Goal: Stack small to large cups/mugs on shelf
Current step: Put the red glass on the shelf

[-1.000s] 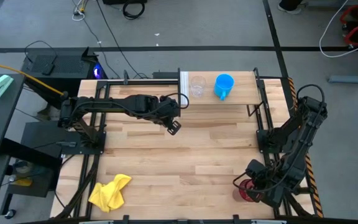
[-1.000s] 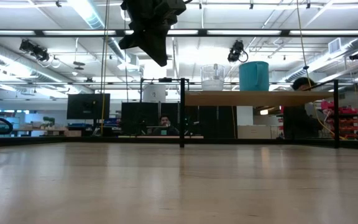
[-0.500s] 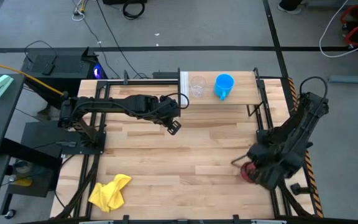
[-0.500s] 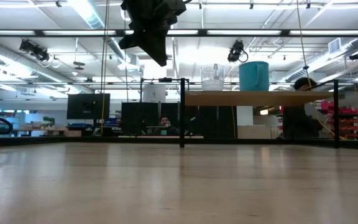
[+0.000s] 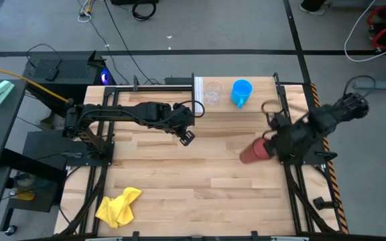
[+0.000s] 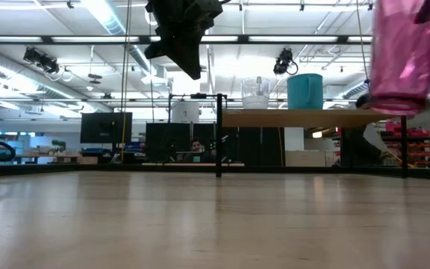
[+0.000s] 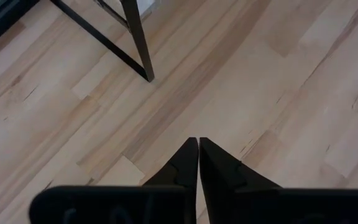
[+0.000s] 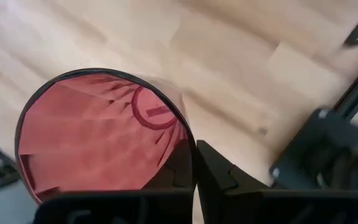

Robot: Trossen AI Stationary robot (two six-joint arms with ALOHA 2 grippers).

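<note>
While the left gripper (image 5: 187,136) hung above the bench (image 5: 179,181) just in front of the shelf's white end panel, its fingers (image 7: 188,163) pressed together on nothing, the right gripper (image 5: 271,148) was clamped on the rim of the dark red tumbler (image 5: 252,152). It held the tumbler clear of the bench near the right edge, in front of the shelf (image 5: 260,105); in the low view the tumbler (image 6: 403,56) hung tilted, base down. On the shelf, the clear plastic cup (image 5: 212,92) stood next to the white panel and the blue mug (image 5: 240,92) stood just beside it, apart, handle toward the front. A yellow cloth (image 5: 118,205) lay crumpled at the bench's near left corner.
</note>
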